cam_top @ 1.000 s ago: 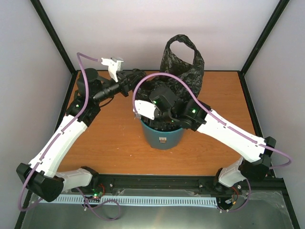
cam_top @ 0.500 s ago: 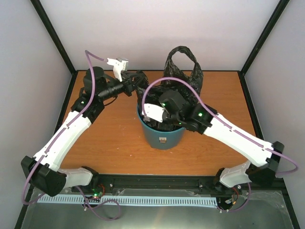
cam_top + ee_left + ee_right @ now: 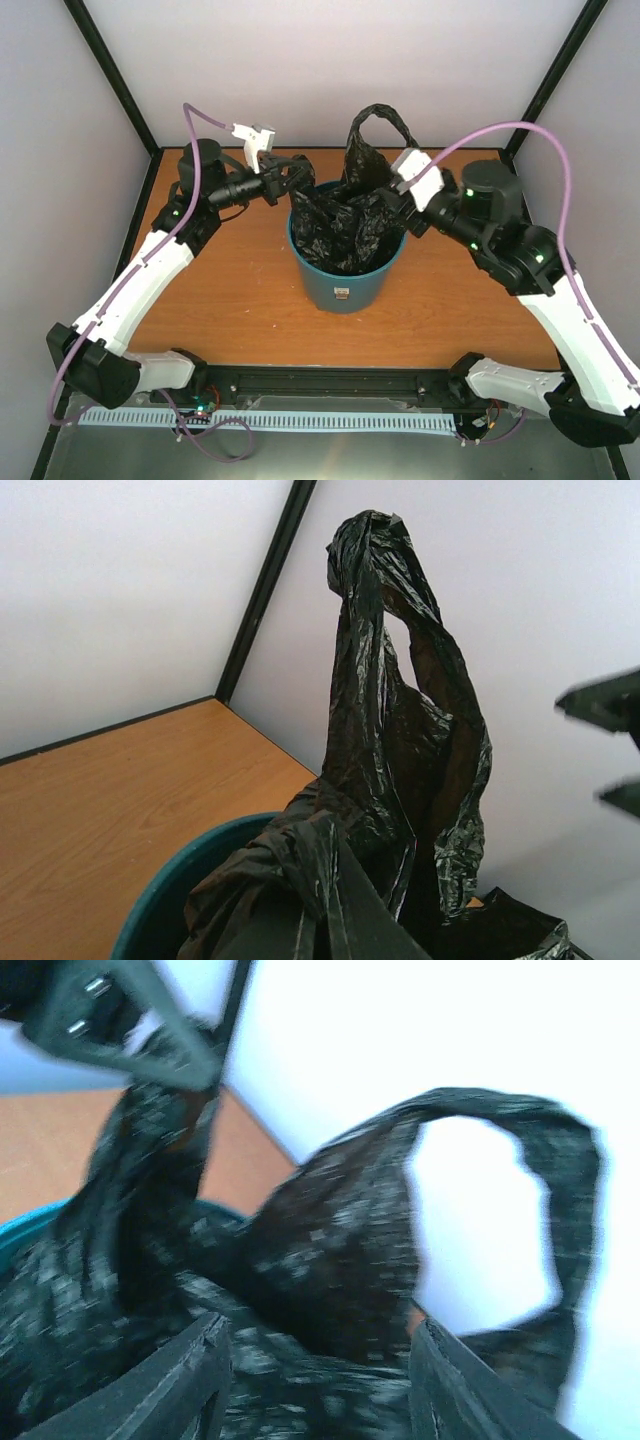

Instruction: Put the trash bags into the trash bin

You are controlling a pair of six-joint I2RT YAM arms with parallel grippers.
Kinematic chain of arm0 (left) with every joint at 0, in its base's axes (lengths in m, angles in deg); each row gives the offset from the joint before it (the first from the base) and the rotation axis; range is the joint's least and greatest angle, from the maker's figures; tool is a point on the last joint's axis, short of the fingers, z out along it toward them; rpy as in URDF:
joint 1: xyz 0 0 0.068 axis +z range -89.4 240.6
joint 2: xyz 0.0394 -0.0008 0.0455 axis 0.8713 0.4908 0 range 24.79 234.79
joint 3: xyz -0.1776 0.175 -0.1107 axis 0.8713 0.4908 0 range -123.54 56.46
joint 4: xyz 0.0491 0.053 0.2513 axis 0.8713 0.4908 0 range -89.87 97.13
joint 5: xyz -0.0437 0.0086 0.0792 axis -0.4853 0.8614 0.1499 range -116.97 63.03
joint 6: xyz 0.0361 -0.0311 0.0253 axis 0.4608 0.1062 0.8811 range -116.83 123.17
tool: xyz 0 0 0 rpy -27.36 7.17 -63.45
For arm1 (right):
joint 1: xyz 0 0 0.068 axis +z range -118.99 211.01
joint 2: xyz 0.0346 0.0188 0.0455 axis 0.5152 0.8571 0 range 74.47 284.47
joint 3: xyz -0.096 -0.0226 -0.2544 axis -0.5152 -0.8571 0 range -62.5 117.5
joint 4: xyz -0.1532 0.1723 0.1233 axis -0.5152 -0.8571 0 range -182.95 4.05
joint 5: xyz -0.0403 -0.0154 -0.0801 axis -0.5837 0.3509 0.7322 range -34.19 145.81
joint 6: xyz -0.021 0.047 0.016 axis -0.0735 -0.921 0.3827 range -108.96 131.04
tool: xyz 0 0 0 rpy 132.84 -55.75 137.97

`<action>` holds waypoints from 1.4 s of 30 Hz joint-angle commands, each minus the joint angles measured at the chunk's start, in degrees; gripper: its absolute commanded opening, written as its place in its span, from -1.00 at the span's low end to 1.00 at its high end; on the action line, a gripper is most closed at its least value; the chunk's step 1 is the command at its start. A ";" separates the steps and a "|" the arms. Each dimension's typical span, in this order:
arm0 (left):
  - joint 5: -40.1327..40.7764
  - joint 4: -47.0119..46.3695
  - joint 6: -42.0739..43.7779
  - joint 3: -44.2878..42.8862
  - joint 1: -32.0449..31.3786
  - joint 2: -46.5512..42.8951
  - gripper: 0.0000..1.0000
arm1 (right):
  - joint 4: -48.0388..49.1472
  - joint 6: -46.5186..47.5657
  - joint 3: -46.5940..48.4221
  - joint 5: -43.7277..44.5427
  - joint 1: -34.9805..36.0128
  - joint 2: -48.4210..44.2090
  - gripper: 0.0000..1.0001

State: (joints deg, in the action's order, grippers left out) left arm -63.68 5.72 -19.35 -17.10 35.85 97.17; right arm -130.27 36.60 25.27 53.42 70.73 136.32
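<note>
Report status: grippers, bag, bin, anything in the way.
Left gripper shut on trash bag edge at the rim. Right gripper open beside the bag. Bulk inside trash bin, loop handle standing above. No other object seen.

An orange-brown wooden tabletop (image 3: 230, 290) filled the floor of an enclosure with pale walls (image 3: 300, 60) and black corner posts (image 3: 110, 75). A round teal-blue plastic bin (image 3: 318, 285) with tapered sides stood upright on it, near the middle. A small white label (image 3: 342, 294) on the bin's wall faced the near edge. Bare wood showed on every side of the bin.
</note>
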 commanded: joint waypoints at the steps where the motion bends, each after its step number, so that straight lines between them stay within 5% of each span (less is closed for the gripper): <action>1: -2.39 0.56 -3.54 -1.46 -0.21 -0.77 -0.99 | 7.38 -5.29 2.96 10.89 -2.91 -2.36 0.04; 10: 3.92 2.78 -5.51 10.19 -7.24 -8.10 -0.99 | 4.12 -7.80 2.61 11.48 -5.07 -3.18 0.31; 18: 3.86 10.33 -3.50 9.74 -9.25 -13.38 -0.99 | -5.75 2.88 -4.23 -16.43 -5.10 -9.06 0.25; 26: 0.99 13.08 -4.19 7.83 -9.26 -15.58 -0.99 | -14.23 15.98 -4.67 -26.18 -5.03 -8.14 0.23; 42: 1.06 17.49 -3.46 0.58 -9.26 -15.27 -0.99 | -22.99 32.66 9.05 -22.04 -4.34 5.94 0.25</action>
State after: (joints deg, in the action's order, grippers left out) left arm -62.52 21.32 -23.66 -13.47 26.74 82.26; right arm -150.24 63.86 30.66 28.96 66.03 140.10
